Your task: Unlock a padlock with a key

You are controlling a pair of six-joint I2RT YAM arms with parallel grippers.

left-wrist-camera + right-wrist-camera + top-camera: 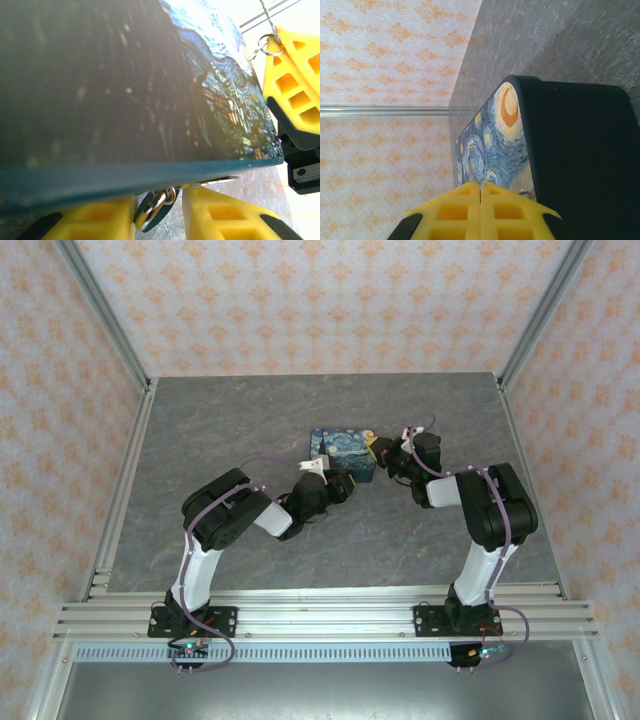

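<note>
Grasp stage, by the look of things: steadying the padlock [150,214] before bringing in the key [272,37]. Hangs by its thin shackle under the lower edge of the painted box [125,90] on the counter [250,420], right between the fingers of the left tool [159,197]. Open jaws there, one yellow finger either side, no contact showing yet. Over to the right tool [480,186]: clamped fully shut, apparently pinching the key, its little ring poking out at the tip, near the box's far corner and well apart from the lock. Next up, probably: pinch the padlock body squarely to stop any swinging, then line up key and keyhole. Fiddly, fine approach needed; keyhole not visible from here.
</note>
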